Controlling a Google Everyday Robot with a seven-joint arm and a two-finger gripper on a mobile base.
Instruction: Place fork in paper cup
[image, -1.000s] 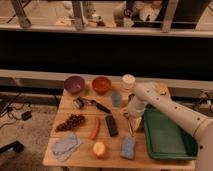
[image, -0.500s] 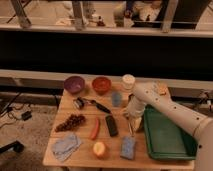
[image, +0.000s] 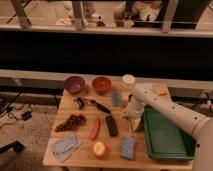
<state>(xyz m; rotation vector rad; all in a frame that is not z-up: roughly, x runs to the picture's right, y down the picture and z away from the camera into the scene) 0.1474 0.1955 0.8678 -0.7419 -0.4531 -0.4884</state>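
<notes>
The white paper cup (image: 128, 81) stands upright at the back of the wooden table (image: 85, 160), right of the orange bowl. The thin silver fork (image: 132, 128) lies on the table between the black remote-like bar (image: 111, 125) and the green tray; only part of it shows below the gripper. My gripper (image: 129, 114) points down just above the fork's far end, in front of the blue-grey cup (image: 116, 98) and nearer than the paper cup. The white arm (image: 165, 107) reaches in from the right over the tray.
A purple bowl (image: 74, 84) and an orange bowl (image: 101, 84) stand at the back. A dark metallic cup (image: 78, 103), a black-handled utensil (image: 100, 106), grapes (image: 71, 122), a red pepper (image: 95, 128), a blue cloth (image: 66, 145), a peach (image: 99, 149) and a blue sponge (image: 128, 147) lie around. The green tray (image: 167, 136) fills the right side.
</notes>
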